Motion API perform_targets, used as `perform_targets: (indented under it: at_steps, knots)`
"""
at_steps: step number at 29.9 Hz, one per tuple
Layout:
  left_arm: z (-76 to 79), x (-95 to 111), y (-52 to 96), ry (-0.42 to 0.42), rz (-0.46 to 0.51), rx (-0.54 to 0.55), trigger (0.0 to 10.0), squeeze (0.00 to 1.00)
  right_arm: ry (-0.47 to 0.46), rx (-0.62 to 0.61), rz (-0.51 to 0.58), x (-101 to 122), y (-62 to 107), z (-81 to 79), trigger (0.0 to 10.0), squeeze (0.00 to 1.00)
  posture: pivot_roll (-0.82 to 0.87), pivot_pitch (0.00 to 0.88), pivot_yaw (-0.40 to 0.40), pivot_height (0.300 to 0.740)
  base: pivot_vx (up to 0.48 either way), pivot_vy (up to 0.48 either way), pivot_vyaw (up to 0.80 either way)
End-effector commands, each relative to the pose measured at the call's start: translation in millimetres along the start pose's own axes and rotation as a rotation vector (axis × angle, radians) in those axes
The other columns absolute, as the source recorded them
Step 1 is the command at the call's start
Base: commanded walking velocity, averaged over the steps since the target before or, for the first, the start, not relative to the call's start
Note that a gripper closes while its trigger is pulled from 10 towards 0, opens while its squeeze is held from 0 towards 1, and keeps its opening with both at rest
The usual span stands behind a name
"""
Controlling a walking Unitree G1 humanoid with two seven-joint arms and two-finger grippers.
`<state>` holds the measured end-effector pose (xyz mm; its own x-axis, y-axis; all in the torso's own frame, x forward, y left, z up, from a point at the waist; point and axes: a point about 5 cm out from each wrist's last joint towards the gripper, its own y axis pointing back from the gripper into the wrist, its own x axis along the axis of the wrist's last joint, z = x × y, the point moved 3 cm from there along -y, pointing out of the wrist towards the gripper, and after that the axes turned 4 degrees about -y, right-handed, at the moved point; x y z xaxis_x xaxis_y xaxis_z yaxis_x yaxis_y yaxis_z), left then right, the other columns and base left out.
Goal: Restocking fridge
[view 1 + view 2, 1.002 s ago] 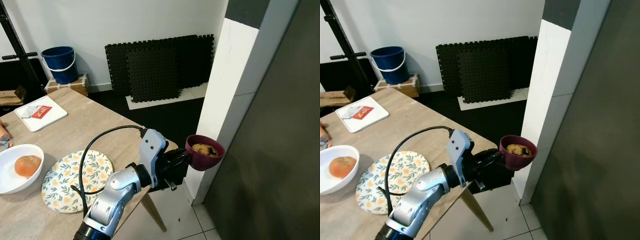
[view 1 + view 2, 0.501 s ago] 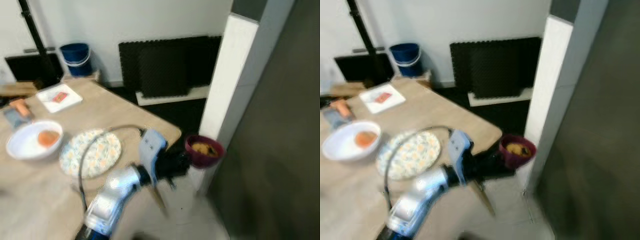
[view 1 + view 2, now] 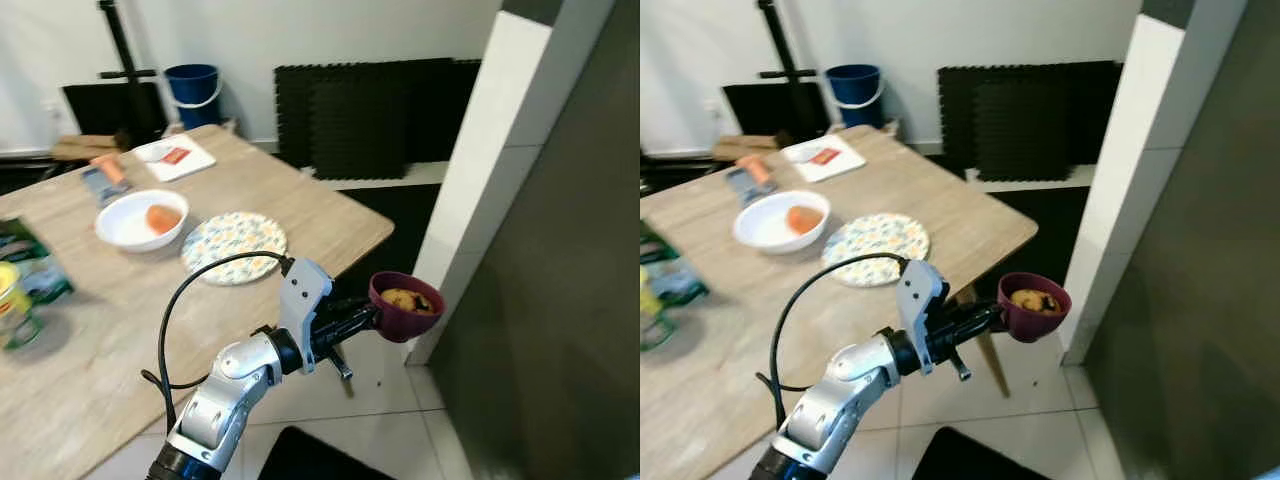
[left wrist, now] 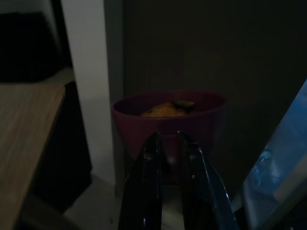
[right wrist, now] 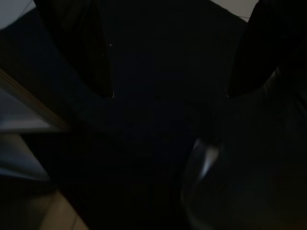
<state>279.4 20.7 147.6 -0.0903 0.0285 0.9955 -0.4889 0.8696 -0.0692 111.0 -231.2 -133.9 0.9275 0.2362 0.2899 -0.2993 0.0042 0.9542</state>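
A maroon bowl (image 3: pixel 405 305) with yellow-brown food in it hangs past the table's corner, held level over the tiled floor. My left gripper (image 3: pixel 372 315) is shut on its handle; in the left wrist view its two black fingers (image 4: pixel 156 158) pinch the handle. Just beyond the bowl stands a white upright panel (image 3: pixel 480 170), and to its right a large dark grey fridge surface (image 3: pixel 560 250). The right wrist view is very dark; two black fingers (image 5: pixel 76 52) stand wide apart with nothing between them.
The wooden table (image 3: pixel 330 215) on my left holds a floral plate (image 3: pixel 233 247), a white bowl (image 3: pixel 140 220) with an orange item, a white tray (image 3: pixel 175 157) and a green packet (image 3: pixel 25 260). Black foam mats (image 3: pixel 380 110) and a blue bucket (image 3: pixel 194 85) stand by the far wall.
The camera has moved back and turned, so more of the table and floor shows. The left gripper still holds the bowl in the same place before me.
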Motion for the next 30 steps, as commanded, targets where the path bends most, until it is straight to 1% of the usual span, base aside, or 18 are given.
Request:
perform_targets:
  at_steps: [1, 7, 17, 20, 22, 23, 25, 27, 30]
  knots:
    - [6.6, 5.2, -3.3, -0.020, 0.020, -0.031, 10.0, 0.00, -0.011, -0.005, -0.032, -12.0, 1.4, 1.0, 10.0, 0.00, -0.04, 0.040, 0.011, 0.740, -0.390, 0.000, 0.00]
    - [6.9, 2.7, -3.4, -0.018, 0.016, -0.029, 10.0, 0.00, -0.017, -0.003, -0.026, -11.3, 1.4, 1.2, 10.0, 0.00, -0.05, 0.039, 0.011, 0.740, -0.348, 0.000, 0.00]
    - [1.6, -5.8, -0.7, -0.026, -0.004, -0.001, 10.0, 0.00, -0.016, -0.002, -0.029, -9.7, 1.2, 1.3, 10.0, 0.00, -0.04, 0.041, 0.011, 0.740, 0.000, 0.000, 0.00]
    - [-0.4, -13.7, 2.2, -0.030, -0.021, 0.016, 10.0, 0.00, -0.012, 0.000, -0.033, -9.8, 1.1, 1.1, 10.0, 0.00, -0.04, 0.041, 0.011, 0.740, 0.000, 0.000, -0.77]
    - [-2.2, -26.0, 6.4, -0.022, -0.051, 0.040, 10.0, 0.00, -0.008, 0.002, -0.034, -9.6, 1.0, 0.7, 10.0, 0.00, -0.04, 0.041, 0.011, 0.740, 0.000, 0.000, -0.77]
    - [-2.2, -26.0, 6.4, -0.022, -0.051, 0.040, 10.0, 0.00, -0.008, 0.002, -0.034, -9.6, 1.0, 0.7, 10.0, 0.00, -0.04, 0.041, 0.011, 0.740, 0.000, 0.000, -0.77]
    - [-3.6, -36.5, 11.2, -0.010, -0.070, 0.063, 10.0, 0.00, -0.004, 0.003, -0.035, -9.8, 1.1, 0.7, 10.0, 0.00, -0.04, 0.044, 0.010, 0.740, 0.000, 0.000, -0.77]
    - [-3.6, -36.5, 11.2, -0.010, -0.070, 0.063, 10.0, 0.00, -0.004, 0.003, -0.035, -9.8, 1.1, 0.7, 10.0, 0.00, -0.04, 0.044, 0.010, 0.740, 0.000, 0.000, -0.77]
    - [-7.4, -42.7, 16.8, 0.004, -0.060, 0.104, 10.0, 0.00, 0.001, 0.002, -0.040, -10.9, 1.2, 1.0, 10.0, 0.00, -0.04, 0.044, 0.010, 0.740, 0.000, 0.000, -0.77]
